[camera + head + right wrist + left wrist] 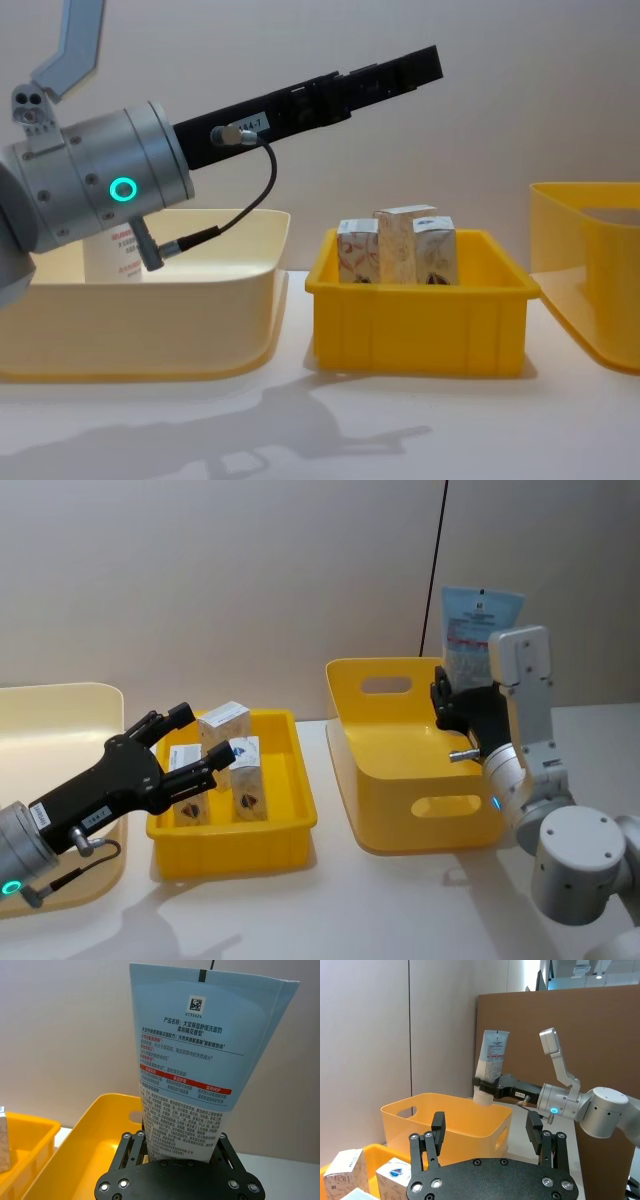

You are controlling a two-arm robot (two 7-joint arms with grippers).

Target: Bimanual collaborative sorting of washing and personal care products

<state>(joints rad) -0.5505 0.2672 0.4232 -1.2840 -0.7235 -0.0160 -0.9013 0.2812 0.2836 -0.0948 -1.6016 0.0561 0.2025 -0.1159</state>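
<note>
Right end effector [450,705] clamped on a pale blue plastic squeeze tube [480,630]; left end effector [203,733] open and empty.
The tube stands upright, crimped end up, above the tall yellow plastic bin [400,712] with handle slots. The left fingers are spread wide over the shallow yellow plastic tray [290,820], where small pale cartons with orange-brown print [397,247] stand upright. Bin and tray sit on the white desk [400,900].

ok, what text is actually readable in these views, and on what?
"0135624": under the square code on the pale blue tube, held by the right gripper above the yellow bin.
"产品名称:大宝保湿舒缓洗面奶": same tube, next line.
The tube's densest print: too small.
Cartons in the yellow tray: print too small.
White label on the left gripper, over the tray: blurred.
</note>
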